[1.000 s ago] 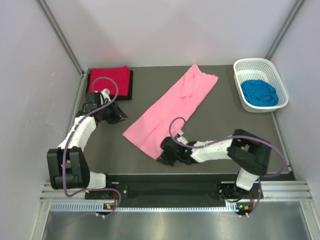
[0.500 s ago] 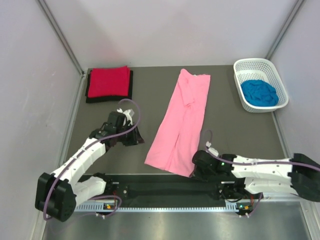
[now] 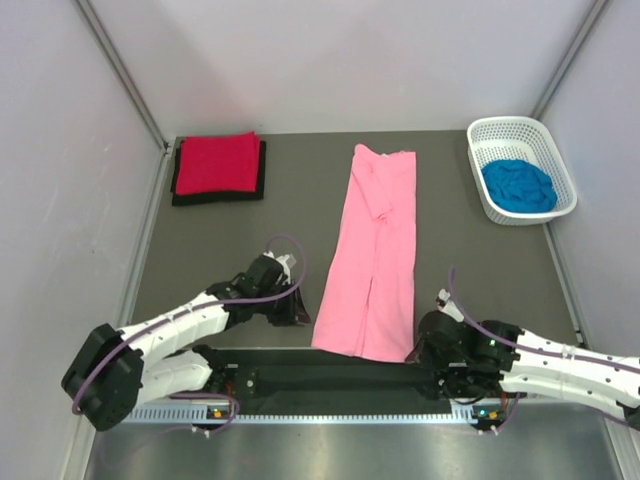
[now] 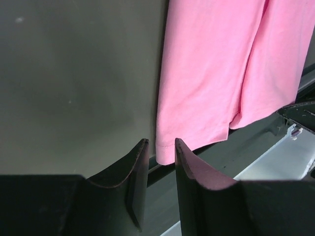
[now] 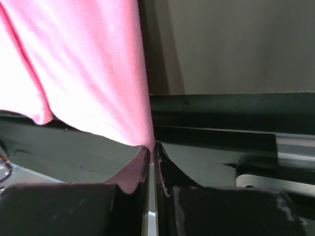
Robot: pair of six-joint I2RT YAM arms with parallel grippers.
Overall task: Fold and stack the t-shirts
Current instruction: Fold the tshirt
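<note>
The light pink t-shirt (image 3: 375, 250) lies folded in a long strip down the middle of the table, its near hem hanging over the front edge. My right gripper (image 3: 420, 347) is shut on the hem's near right corner (image 5: 123, 98). My left gripper (image 3: 300, 314) is open, its jaws (image 4: 160, 145) just short of the hem's near left corner (image 4: 197, 98), not closed on it. The red t-shirt (image 3: 216, 161) lies folded on the black t-shirt (image 3: 262, 172) at the back left. The bright blue t-shirt (image 3: 518, 186) lies crumpled in the basket.
The white lattice basket (image 3: 497, 128) stands at the back right by the wall. A black rail (image 3: 300, 365) and a metal frame run along the table's front edge under the pink hem. Grey walls close in the left, back and right.
The pink shirt has swung from a diagonal to straight, its hem pulled to the front edge by my right gripper. My left arm has moved from the red stack towards the hem's left corner.
</note>
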